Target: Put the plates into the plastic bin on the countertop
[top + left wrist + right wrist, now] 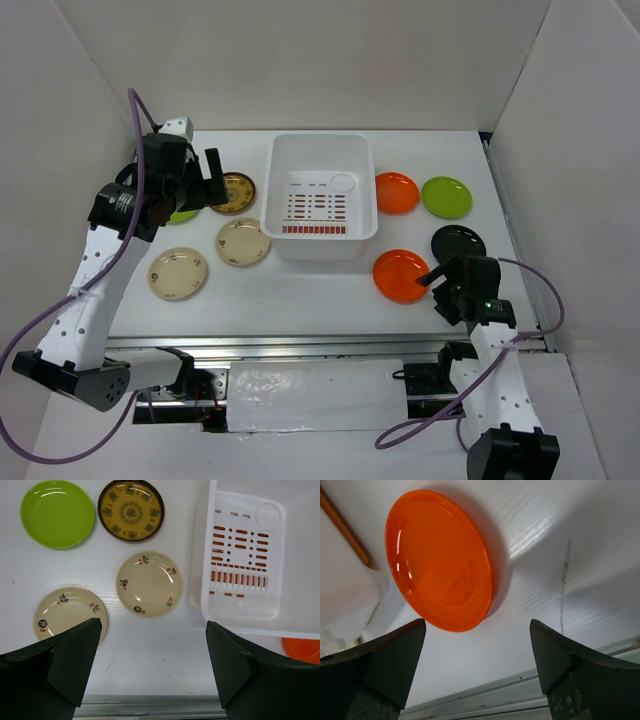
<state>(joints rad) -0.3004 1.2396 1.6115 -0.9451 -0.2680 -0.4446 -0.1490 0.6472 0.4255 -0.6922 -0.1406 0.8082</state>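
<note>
Right jaws stand spread wide with nothing between them. Near orange plate (440, 560) lies flat on the bench (535, 555) just ahead of them, untouched. Front rail (520, 690) runs close below.

Left jaws are also spread wide, pinching nothing, held high over the left half of the bench.

Plastic bin (318, 243) sits mid-bench; its interior shows only red slot marks.

4 plates lie left of it: brown-and-gold plate (233, 192), far cream plate (243, 241), near cream plate (178, 273), and left lime plate (57, 514), partly under the left arm (100, 260) in the top view.

4 lie right of it: far orange plate (397, 192), right lime plate (446, 197) just beside it, black plate (458, 243) beside the right jaws, and the near orange plate by the bin's front right corner.

Open bench lies in front of the bin. White side walls (560, 100) close in both sides.
</note>
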